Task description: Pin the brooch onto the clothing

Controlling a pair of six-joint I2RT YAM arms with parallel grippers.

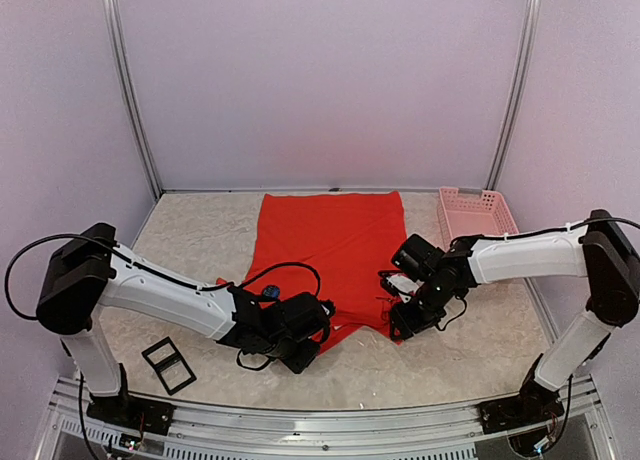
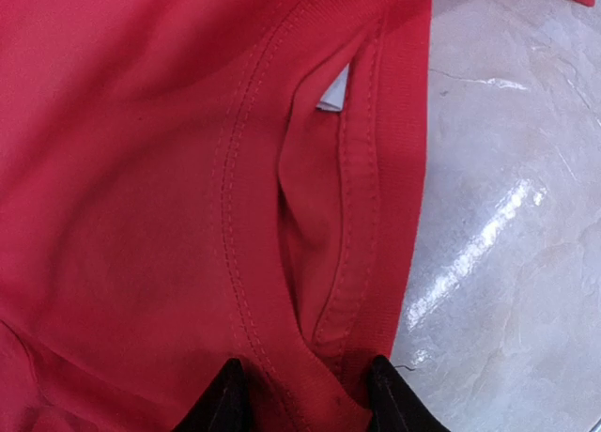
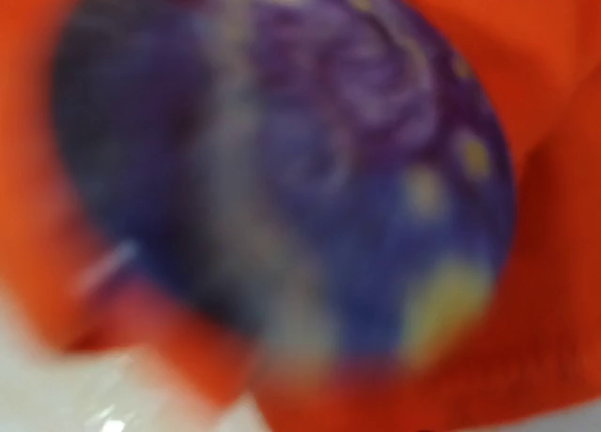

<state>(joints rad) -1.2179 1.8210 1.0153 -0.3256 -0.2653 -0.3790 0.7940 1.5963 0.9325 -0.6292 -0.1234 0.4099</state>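
Note:
The clothing [image 1: 330, 245], a bright red T-shirt, lies spread on the table, its neckline toward the near edge. In the left wrist view its ribbed collar [image 2: 376, 216] and small white label [image 2: 333, 92] show. The collar runs in between the two black fingertips [image 2: 223, 404]. My left gripper [image 1: 300, 348] is closing on the collar at the shirt's near edge. The brooch [image 3: 282, 160], round, blue-purple with yellow dots, fills the blurred right wrist view against red fabric. My right gripper [image 1: 400, 315] is at the shirt's near right corner and is closing, with the brooch right in front of it; its fingers are hidden.
A pink slotted basket [image 1: 478, 216] stands at the back right, beside the shirt. A black rectangular frame [image 1: 168, 365] lies at the near left by the left arm's base. Pale marbled table [image 2: 526, 216] shows right of the collar. Metal posts rise at the back corners.

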